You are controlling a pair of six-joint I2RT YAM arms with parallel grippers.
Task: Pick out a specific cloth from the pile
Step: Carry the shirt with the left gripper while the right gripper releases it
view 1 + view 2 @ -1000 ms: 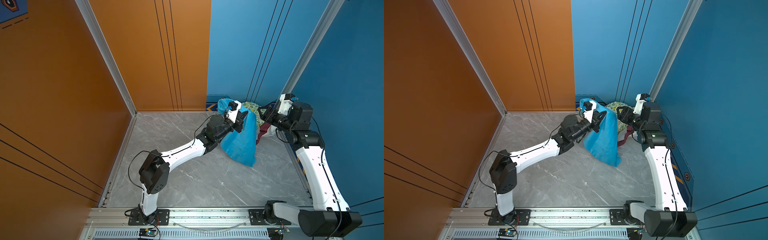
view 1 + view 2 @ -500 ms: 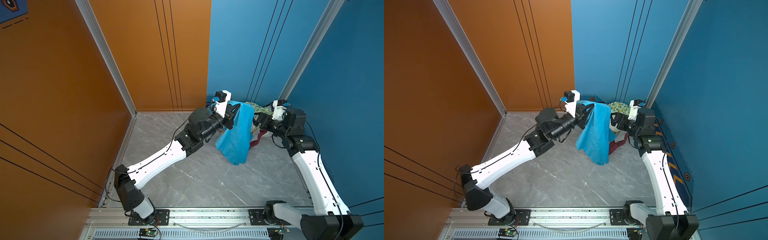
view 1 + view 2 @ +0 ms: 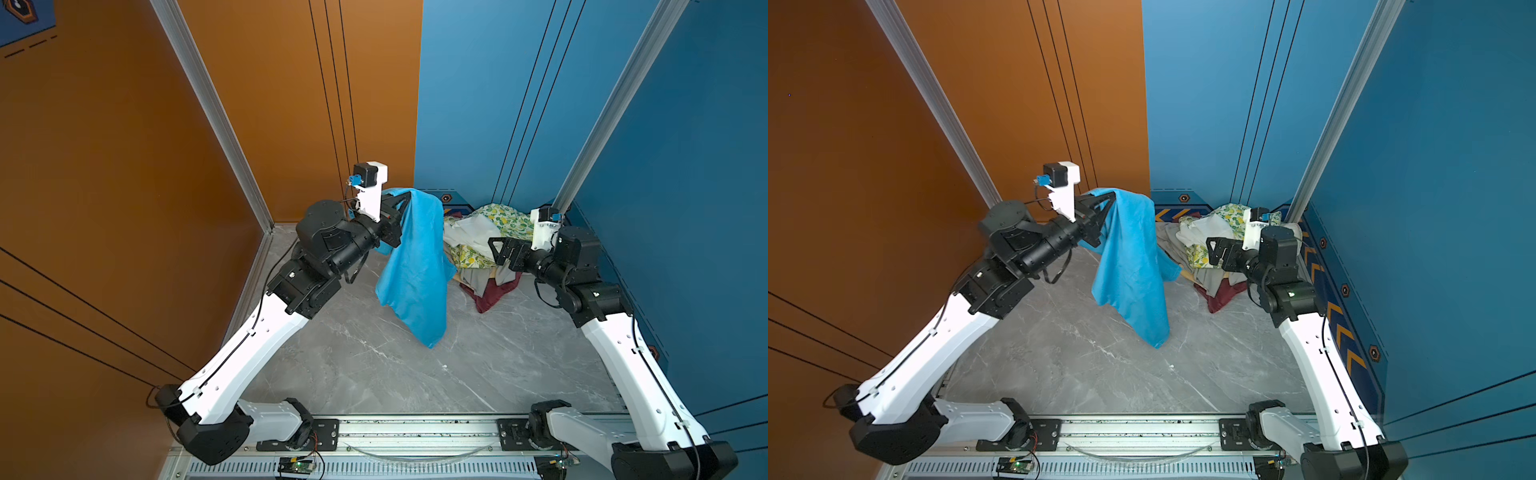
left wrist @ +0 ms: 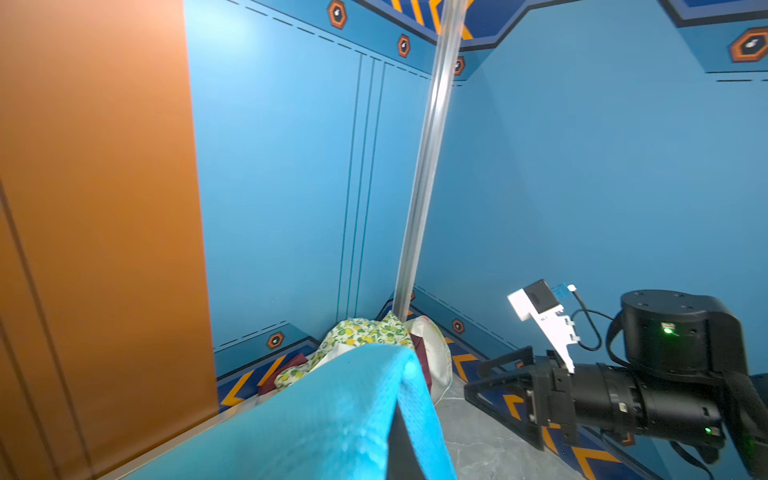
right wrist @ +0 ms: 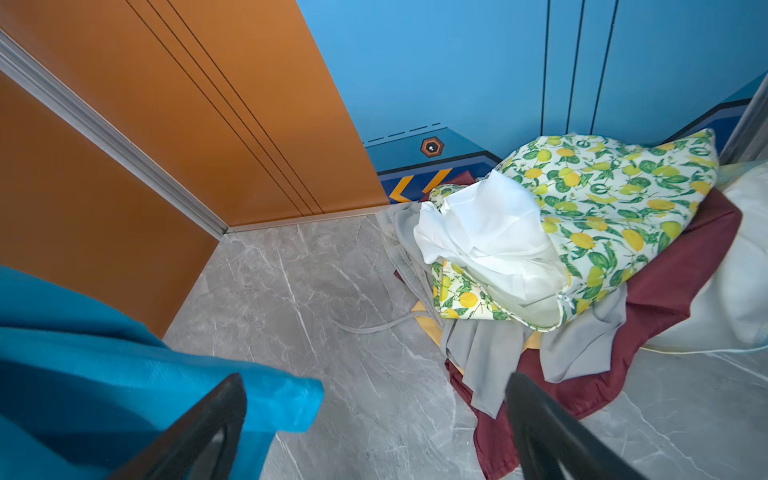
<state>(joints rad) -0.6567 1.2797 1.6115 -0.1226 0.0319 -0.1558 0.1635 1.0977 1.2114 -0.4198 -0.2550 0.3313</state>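
- Swinging up and over toward 9 o'clock, the cloth point(image 3: 415, 270) has left the pile point(image 3: 478, 235), and the right tool point(image 3: 495, 252) has opened wide.
- The left tool point(image 3: 401, 203) is shut tight on the top edge of the cloth, high over the desk point(image 3: 374, 361).
- The cloth hangs long and loose from 12 down to 6 o'clock. I cannot tell if its low tip touches the desk.
- The pile sits at 3 o'clock from the cloth, in the far corner, apart from it.
- The right tool is empty and points to 9 o'clock, near the cloth but not touching.
- The left arm is nearer, so I think it should carry the cloth on toward 8 o'clock.
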